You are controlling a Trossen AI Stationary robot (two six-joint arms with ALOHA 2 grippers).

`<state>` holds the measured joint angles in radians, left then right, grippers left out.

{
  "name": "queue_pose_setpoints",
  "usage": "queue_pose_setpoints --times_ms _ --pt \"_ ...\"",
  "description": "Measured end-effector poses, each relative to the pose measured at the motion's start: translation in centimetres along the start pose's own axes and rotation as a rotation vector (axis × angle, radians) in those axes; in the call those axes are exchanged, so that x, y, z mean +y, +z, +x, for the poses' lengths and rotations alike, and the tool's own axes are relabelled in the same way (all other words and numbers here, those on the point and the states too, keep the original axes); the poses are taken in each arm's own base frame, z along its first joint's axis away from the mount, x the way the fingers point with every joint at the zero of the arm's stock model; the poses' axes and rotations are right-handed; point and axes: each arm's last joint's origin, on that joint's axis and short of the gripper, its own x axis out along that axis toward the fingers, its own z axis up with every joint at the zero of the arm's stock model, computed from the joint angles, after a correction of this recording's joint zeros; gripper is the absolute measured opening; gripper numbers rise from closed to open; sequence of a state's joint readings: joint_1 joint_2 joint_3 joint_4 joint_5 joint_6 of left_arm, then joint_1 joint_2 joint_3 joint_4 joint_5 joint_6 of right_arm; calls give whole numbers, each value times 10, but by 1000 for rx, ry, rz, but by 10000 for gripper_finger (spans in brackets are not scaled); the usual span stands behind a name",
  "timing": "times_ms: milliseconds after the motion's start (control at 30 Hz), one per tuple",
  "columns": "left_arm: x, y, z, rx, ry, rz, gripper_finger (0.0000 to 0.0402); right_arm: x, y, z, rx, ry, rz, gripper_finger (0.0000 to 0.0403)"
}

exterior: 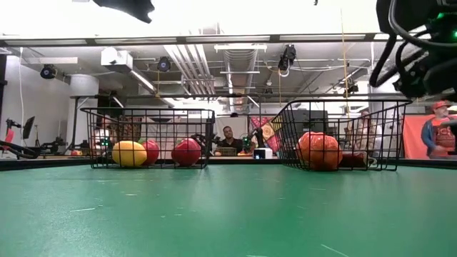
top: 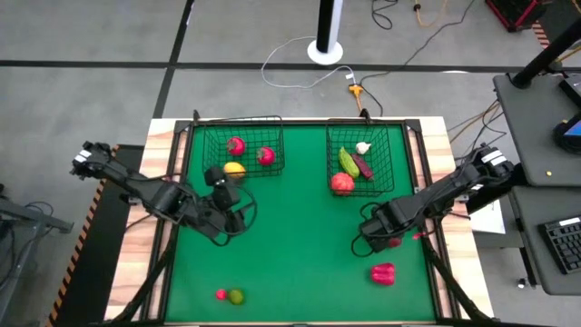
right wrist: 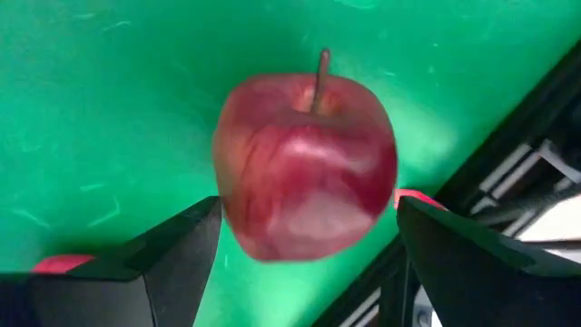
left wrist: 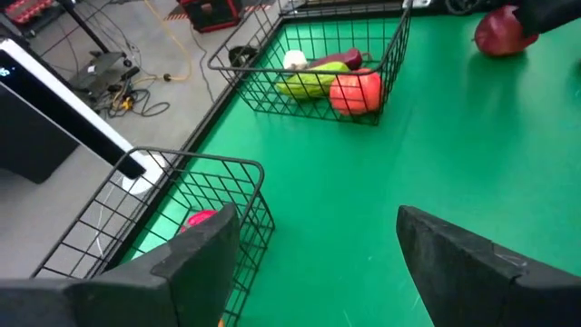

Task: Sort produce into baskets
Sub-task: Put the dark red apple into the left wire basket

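With the red apple (right wrist: 304,168) framed between the wide-spread fingers of the right tool (right wrist: 304,241) at the tabletop's (top: 300,245) lower right, the tool should be lowered squarely before closing, while the left tool (left wrist: 318,254) waits wide beside the left basket (top: 241,145).

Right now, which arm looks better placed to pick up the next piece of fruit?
The right one. Its gripper hangs over a red apple on the mat, open jaws either side. The left gripper is open too, beside a basket, with no loose fruit between its jaws.

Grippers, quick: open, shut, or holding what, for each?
Left gripper: open, empty, beside the left basket.
Right gripper: open, straddling the red apple, not yet closed on it.
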<state>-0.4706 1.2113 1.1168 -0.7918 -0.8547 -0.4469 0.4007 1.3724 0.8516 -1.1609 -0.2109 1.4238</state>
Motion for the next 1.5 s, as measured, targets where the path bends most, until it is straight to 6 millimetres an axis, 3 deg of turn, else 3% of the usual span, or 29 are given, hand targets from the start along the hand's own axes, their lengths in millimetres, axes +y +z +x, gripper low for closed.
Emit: queue_pose_setpoints --times_ms 300,867,1033,1200,1367,1500 --pt "-11 -3 10 25 13 17 278 -2 4 17 -1 33 -22 325" --pt "-30 -11 28 74 37 65 278 3 6 14 -99 82 -72 275" --pt "-39 -14 33 94 -10 61 277 19 8 -8 -275 253 -116 276" --pt "-61 -31 50 131 -242 106 267 46 11 -35 -530 499 -278 275" --pt "-76 -38 60 -37 -419 78 259 72 15 -59 -910 641 -494 279" --pt "-80 -38 62 -230 -528 6 258 86 20 -60 -1166 599 -629 279"
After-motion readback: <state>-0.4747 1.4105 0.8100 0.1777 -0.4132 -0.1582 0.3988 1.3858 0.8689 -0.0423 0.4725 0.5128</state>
